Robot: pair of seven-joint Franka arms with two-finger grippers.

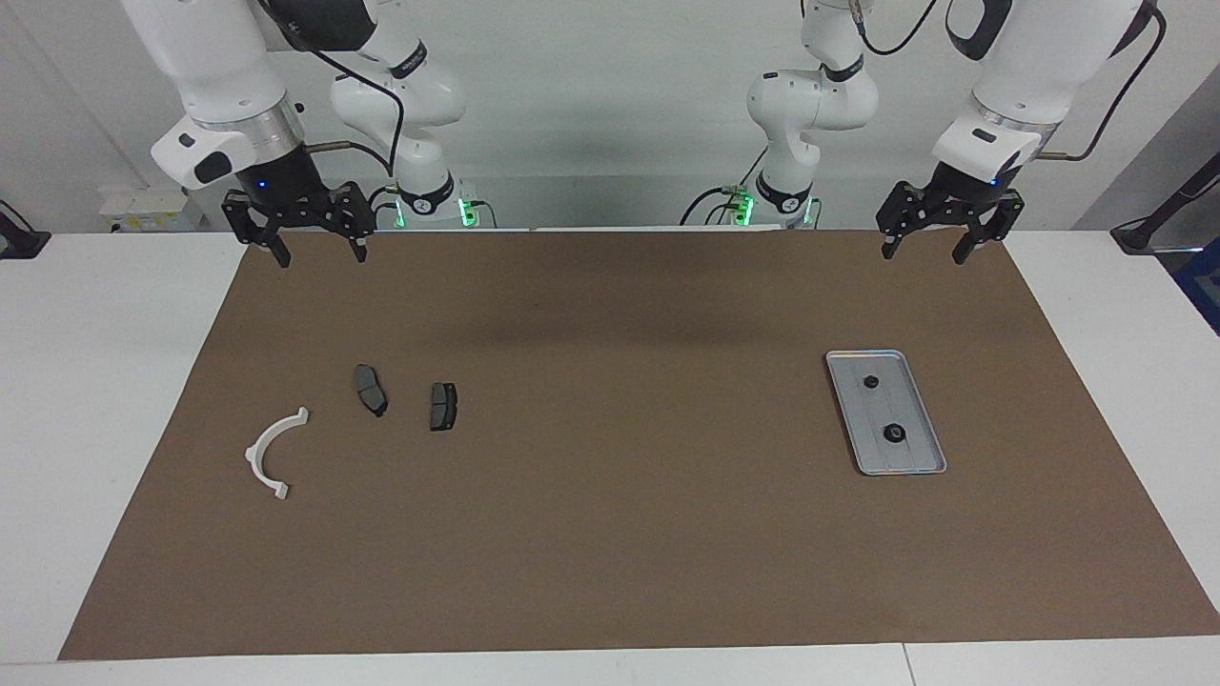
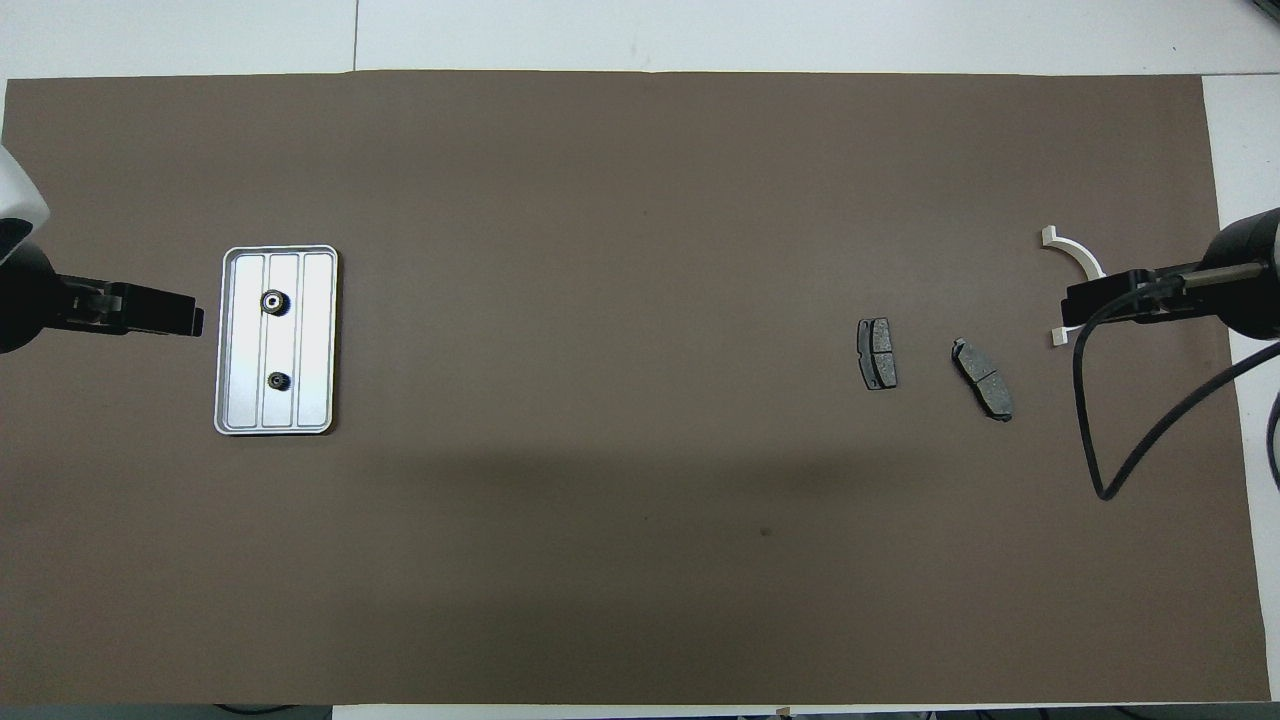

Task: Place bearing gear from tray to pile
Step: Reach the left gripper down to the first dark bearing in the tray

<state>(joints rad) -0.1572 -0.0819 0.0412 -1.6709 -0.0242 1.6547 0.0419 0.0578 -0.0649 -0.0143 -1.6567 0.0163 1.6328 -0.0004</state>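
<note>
Silver tray [image 1: 927, 421] holds both bearing gears [image 1: 894, 434]; pile [image 1: 370, 389] unfed. Left gripper [image 1: 936, 250], right gripper [image 1: 318, 252] spread, empty, waiting; nothing started.

Two small black bearing gears [image 1: 869, 382] [image 1: 894, 434] sitting in silver ridged tray [image 1: 920, 462], left-arm end of mat; pile [image 1: 367, 391] at right-arm end.

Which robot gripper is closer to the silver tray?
The left gripper. It hangs open, up in the air at the tray's end of the table. The right gripper hangs open at the right arm's end.
</note>
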